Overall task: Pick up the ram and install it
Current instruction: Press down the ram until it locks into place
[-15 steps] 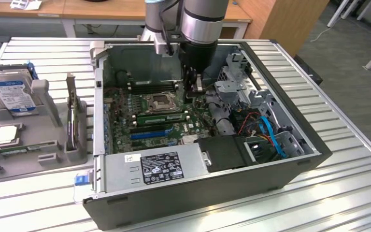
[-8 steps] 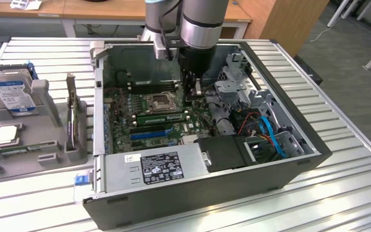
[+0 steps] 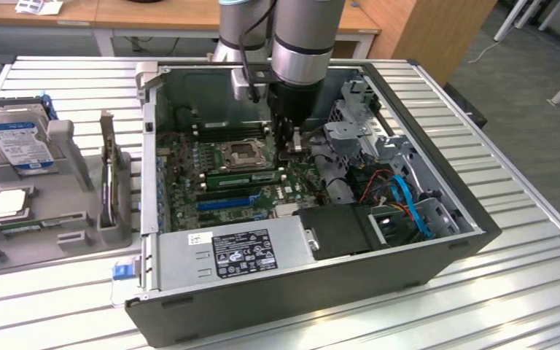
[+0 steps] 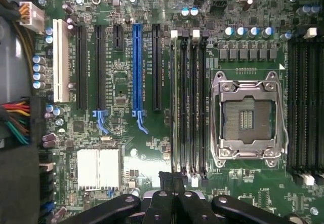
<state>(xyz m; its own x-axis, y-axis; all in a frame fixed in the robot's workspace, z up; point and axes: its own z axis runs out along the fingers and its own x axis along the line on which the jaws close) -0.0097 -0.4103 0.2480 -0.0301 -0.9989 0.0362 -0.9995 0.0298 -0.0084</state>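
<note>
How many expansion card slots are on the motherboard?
6, side by side: white slot, two long black slots, short black slot, blue slot, and a last black slot nearest the memory slots. None appear hidden.

computer case [image 3: 290, 292]: 1 | motherboard [image 4: 131, 148]: 1 | CPU socket [image 4: 248, 118]: 1 | hard drive [image 3: 15, 138]: 1 | blue slot [image 4: 136, 67]: 1

The motherboard [image 4: 126, 148] is dark green, speckled with tiny silver solder points. One expansion slot [image 4: 136, 67] is bright blue, one white [image 4: 62, 62], the others black. The CPU socket [image 4: 248, 120] has a silver metal frame. The pincer [image 4: 174, 203] is black. The computer case [image 3: 309, 292] is dark grey; the surface [image 3: 533, 248] is ribbed silver. The hard drive [image 3: 17, 138] carries a blue-and-white label.
</note>
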